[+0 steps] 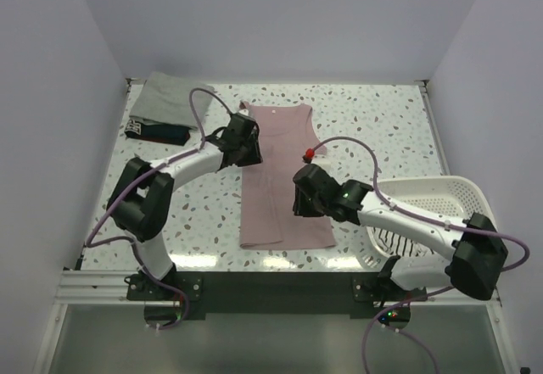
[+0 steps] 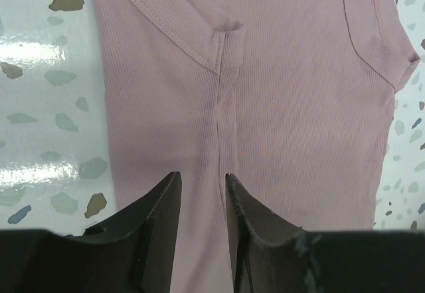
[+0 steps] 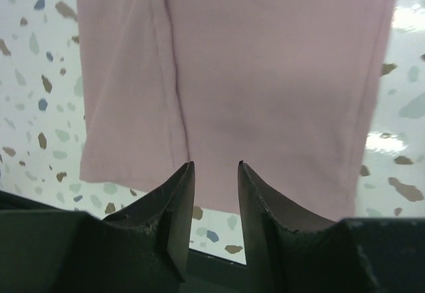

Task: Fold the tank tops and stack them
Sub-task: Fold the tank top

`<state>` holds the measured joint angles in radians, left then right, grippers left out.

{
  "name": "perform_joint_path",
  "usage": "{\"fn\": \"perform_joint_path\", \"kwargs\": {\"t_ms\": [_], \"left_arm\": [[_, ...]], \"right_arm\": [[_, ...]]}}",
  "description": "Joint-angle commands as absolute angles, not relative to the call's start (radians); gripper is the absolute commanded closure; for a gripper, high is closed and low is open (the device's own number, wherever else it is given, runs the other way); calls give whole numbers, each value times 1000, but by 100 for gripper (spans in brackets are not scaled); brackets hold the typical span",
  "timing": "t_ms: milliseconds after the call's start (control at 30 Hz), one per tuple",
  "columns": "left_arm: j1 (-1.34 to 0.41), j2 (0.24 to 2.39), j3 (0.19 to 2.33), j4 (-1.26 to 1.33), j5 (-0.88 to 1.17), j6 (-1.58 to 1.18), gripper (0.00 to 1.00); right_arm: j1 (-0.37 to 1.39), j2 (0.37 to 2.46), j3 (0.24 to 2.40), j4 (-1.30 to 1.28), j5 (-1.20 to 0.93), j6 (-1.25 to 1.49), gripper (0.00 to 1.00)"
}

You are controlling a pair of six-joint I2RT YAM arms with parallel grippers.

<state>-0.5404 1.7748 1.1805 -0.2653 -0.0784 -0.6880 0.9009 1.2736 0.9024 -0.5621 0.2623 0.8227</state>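
A dusty pink tank top (image 1: 276, 213) lies flat in the middle of the table, with only its left side folded inward and its neckline toward the back. My left gripper (image 1: 252, 153) hovers over its upper left part. In the left wrist view that gripper (image 2: 202, 177) is open above the pink fabric (image 2: 299, 107), with nothing between its fingers. My right gripper (image 1: 298, 207) is over the pink top's lower right edge. Seen from the right wrist, it (image 3: 216, 165) is open and empty above the hem end (image 3: 265, 74). At the back left, a folded grey-green tank top (image 1: 170, 94) lies by a dark navy one (image 1: 159, 131).
A white slotted basket (image 1: 441, 196) stands at the right, beside the right arm. A bit of striped fabric (image 1: 133, 125) shows at the left end of the navy top. The table's near edge runs just below the pink hem (image 3: 219, 240).
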Motion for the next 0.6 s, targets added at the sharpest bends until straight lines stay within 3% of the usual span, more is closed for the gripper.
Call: {"fn": "perform_joint_path", "kwargs": {"t_ms": [0, 300, 567], "left_arm": [[-546, 1805, 1252, -267, -113, -680, 62], [-548, 1968, 1359, -272, -110, -638, 62], [-548, 1991, 1368, -272, -123, -635, 62]], "right_arm": [[997, 1325, 888, -508, 262, 844, 64], [1169, 1506, 911, -433, 287, 913, 62], [1203, 1589, 931, -428, 325, 953, 60]]}}
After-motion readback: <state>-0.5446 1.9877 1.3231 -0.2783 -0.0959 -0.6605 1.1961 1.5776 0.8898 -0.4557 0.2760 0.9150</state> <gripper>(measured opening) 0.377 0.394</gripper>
